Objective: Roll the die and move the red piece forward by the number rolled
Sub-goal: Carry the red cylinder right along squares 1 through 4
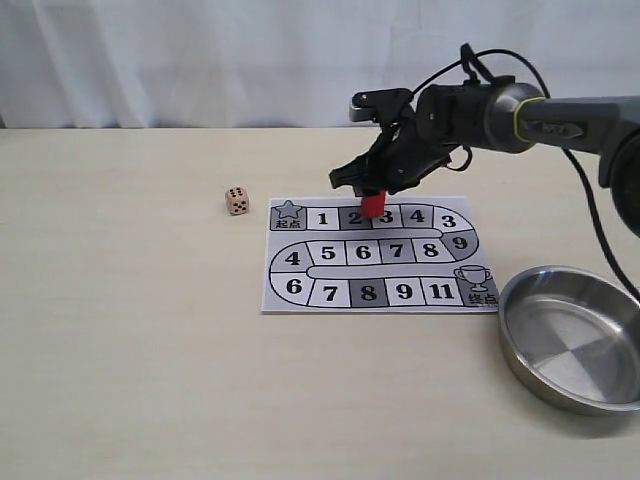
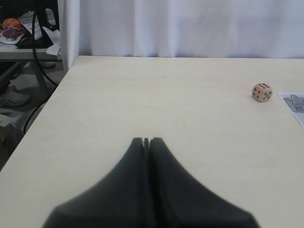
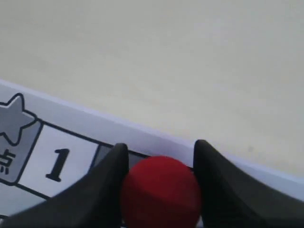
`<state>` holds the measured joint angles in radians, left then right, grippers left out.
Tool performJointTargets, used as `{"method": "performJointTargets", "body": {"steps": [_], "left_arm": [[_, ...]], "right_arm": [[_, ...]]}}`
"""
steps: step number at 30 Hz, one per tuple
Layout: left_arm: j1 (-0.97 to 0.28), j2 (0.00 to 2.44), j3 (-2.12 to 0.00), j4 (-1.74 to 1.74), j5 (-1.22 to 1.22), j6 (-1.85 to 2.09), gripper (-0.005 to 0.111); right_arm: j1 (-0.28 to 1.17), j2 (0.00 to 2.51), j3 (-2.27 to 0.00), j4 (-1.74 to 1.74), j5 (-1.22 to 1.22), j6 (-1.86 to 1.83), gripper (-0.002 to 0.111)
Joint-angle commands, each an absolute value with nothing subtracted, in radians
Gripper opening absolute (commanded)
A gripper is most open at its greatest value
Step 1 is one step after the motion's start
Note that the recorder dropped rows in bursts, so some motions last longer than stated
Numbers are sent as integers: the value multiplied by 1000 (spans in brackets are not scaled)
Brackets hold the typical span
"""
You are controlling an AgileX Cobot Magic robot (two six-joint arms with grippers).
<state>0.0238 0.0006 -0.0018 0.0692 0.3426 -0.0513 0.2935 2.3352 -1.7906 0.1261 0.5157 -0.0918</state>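
My right gripper is pinching the red piece from both sides, with the fingers partway apart and the piece filling the gap between them. The right wrist view confirms it: the two dark fingertips flank the rounded red top. My left gripper is pressed together on nothing and sits raised over bare table, well away from the play.

A shallow steel pan stands just beside the printed board, at its finish corner. The red piece hangs over the top row, about where squares 2 and 3 meet. I cannot tell whether its base touches the paper.

The die rests on the table near the star corner, off the board. Several black pips show, but I would not trust my count from here.

I judge the piece to be light and rigid, so it is likely to slip or twist if I squeeze off-centre. I want the pads low on its straight sides, across the middle. The board looks like a thin, loose sheet, so dragging the piece could pull it along. I would lift and place.
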Motion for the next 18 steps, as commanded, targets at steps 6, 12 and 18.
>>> {"method": "performJointTargets", "body": {"steps": [6, 12, 18], "left_arm": [[24, 0, 0, 69, 330, -57, 0], [24, 0, 0, 69, 330, -57, 0], [24, 0, 0, 67, 330, -57, 0]], "right_arm": [[247, 2308, -1764, 140, 559, -94, 4], [246, 2339, -1706, 236, 532, -191, 4], [219, 2285, -1709, 236, 501, -191, 4]]}}
